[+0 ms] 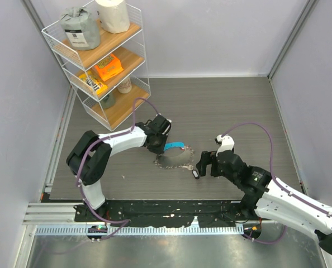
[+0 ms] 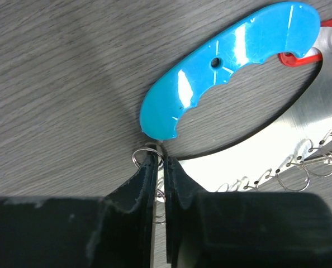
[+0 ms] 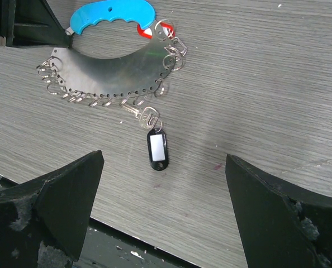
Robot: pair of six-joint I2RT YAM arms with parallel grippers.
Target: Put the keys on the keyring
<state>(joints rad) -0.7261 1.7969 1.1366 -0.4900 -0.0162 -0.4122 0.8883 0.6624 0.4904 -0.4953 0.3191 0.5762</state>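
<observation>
The keyring is a silvery crescent plate [image 3: 110, 72] with several small split rings along its edge, a bright blue curved tag [image 3: 113, 14] and a small red tag [image 2: 300, 57]. It lies flat at mid-table [image 1: 170, 161]. My left gripper [image 2: 160, 164] is shut on the plate's tip, at a small ring beside the blue tag's end [image 2: 227, 61]. One small silvery key [image 3: 137, 113] with a black, white-labelled fob [image 3: 157, 149] lies against the plate's near edge; whether it is hooked on I cannot tell. My right gripper [image 3: 163, 212] is open and empty, above the table just short of the fob [image 1: 195, 174].
A white wire shelf rack [image 1: 99, 61] with packets and rolls stands at the back left. Grey walls enclose the table on three sides. A black rail [image 1: 171, 215] runs along the near edge, on the near side of my right gripper.
</observation>
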